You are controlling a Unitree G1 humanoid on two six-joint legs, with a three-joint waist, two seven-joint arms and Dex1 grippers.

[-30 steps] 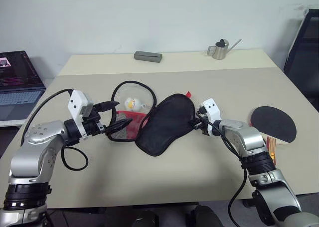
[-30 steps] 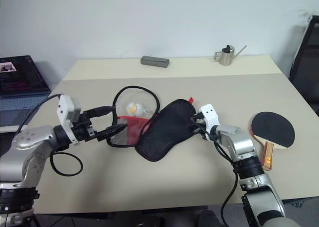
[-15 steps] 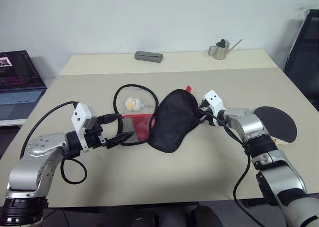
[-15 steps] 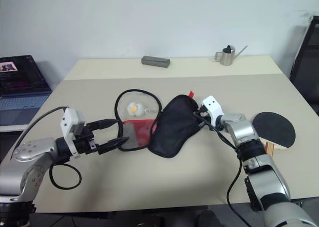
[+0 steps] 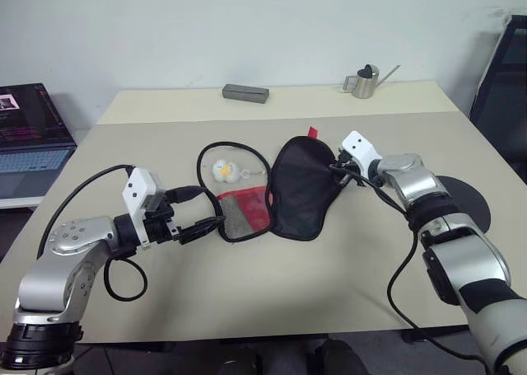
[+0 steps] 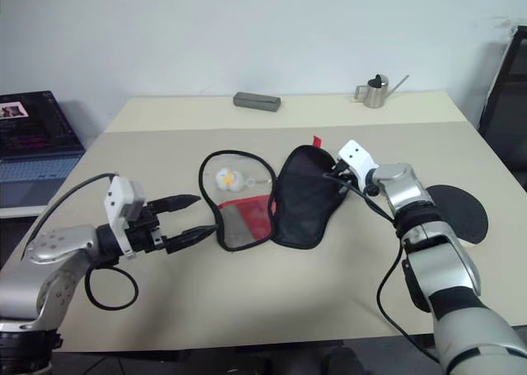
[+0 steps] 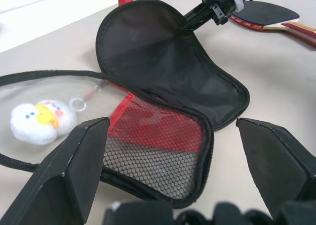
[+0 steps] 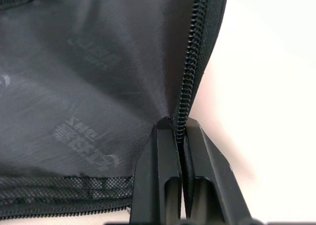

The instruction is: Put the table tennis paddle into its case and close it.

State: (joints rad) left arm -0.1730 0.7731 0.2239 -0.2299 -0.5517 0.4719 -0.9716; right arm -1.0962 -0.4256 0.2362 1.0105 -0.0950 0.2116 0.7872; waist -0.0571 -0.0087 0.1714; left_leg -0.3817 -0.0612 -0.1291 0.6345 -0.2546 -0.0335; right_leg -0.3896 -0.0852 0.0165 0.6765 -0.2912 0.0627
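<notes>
Meanwhile, over the last second my right hand [image 5: 339, 167], clenched on the zipper edge of the black fabric paddle-shaped case [image 5: 309, 189], had carried the top flap up and over toward the right. Earlier that flap lay folded across the red and mesh lower panel [image 5: 243, 213]; now it stood open like a book and the panel was uncovered. I judged that the case was opened wide enough to receive the paddle, but nothing was put inside yet.

My left hand [image 5: 204, 208] was released, with its two fingers spread wide, and it hovered just beside the near rim of the mesh panel without touching it. It had drawn back only a little.

The table tennis paddle with round black rubber and a wooden handle [image 6: 454, 210] still lay on the beige desk [image 5: 272, 292] to the right of the case, partly hidden behind my right forearm.

My right wrist view showed what the head views could not: the fingertips [image 8: 165, 151] were pinching exactly the zipper teeth. My left wrist view showed the small white-yellow duck charm [image 7: 42, 120] lying inside the loop of the zipper rim, and the red edge of the paddle.
</notes>
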